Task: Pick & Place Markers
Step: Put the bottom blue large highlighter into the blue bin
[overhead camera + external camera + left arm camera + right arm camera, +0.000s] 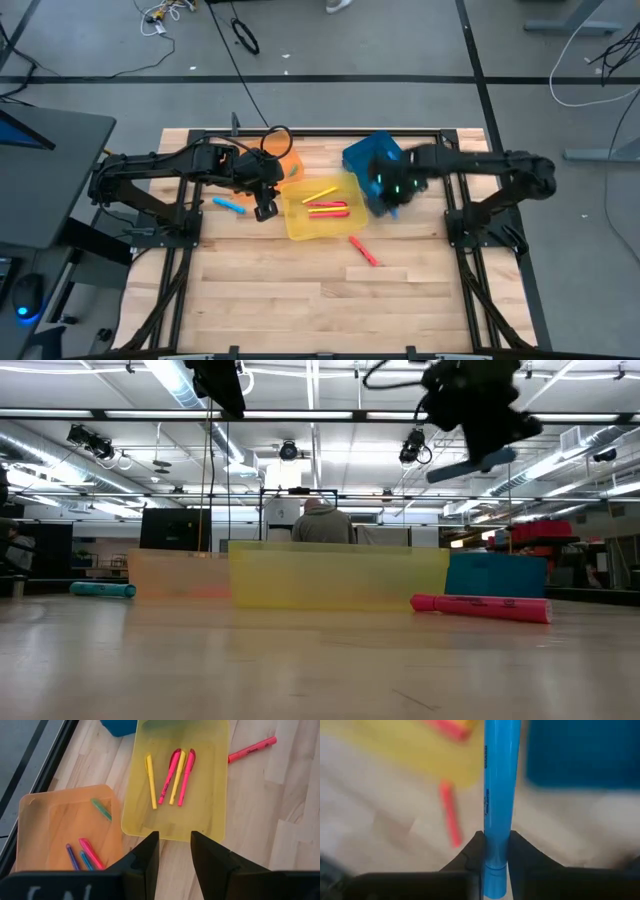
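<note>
Your right gripper [495, 851] holds a blue marker [501, 795] between its two fingers, closed firmly on it. In the high view this gripper [392, 203] is right of centre, at the meeting of the blue bin [368, 157] and the yellow bin [300, 226]. In the low view it [478, 452] hangs high in the upper right of the frame, well above the table, and the blue marker [470, 465] sticks out from it, tilted.

Your left gripper [172, 851] holds nothing; its fingers stand a little apart, with a narrow gap between them. In the high view it [264, 208] is left of centre, between the orange bin [291, 166] and the yellow bin, near the yellow bin's left edge.

In the left wrist view you see four markers inside the yellow bin [210, 795]: one yellow marker [150, 781] alone, and beside it a group of pink, yellow and pink [177, 776] lying close together. The orange bin [35, 830] holds several more: a green marker [101, 808], and a pink marker [90, 852] with a purple and a blue one just beside it.

Two markers lie on the bare wooden table [300, 300]. A red marker [363, 250] lies below the yellow bin in the high view, near its lower right corner. A light blue marker [229, 204] lies left of the left gripper, at centre left of the frame.
</note>
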Action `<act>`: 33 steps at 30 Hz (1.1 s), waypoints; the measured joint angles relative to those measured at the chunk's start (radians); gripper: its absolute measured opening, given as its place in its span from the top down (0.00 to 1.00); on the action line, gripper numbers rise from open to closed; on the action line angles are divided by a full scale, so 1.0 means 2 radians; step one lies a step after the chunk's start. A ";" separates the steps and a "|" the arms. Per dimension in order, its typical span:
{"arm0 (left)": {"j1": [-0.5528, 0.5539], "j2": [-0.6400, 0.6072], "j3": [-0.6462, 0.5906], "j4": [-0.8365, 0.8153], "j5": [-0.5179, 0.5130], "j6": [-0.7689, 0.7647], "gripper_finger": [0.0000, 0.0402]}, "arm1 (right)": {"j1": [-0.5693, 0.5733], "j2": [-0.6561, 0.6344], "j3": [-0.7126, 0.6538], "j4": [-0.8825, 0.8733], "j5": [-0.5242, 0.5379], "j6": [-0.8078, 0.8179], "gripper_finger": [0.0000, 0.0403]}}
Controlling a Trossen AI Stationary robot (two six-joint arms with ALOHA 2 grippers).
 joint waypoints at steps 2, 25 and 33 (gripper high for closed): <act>0.000 0.000 0.000 0.000 0.000 0.000 0.71 | -0.050 0.000 0.000 0.001 0.015 -0.041 0.89; 0.000 0.000 0.000 0.000 0.010 -0.036 0.71 | -0.246 0.058 -0.004 0.042 0.070 -0.279 0.88; 0.000 0.000 0.000 0.000 0.010 -0.046 0.71 | -0.249 0.129 -0.048 0.122 0.053 -0.306 0.88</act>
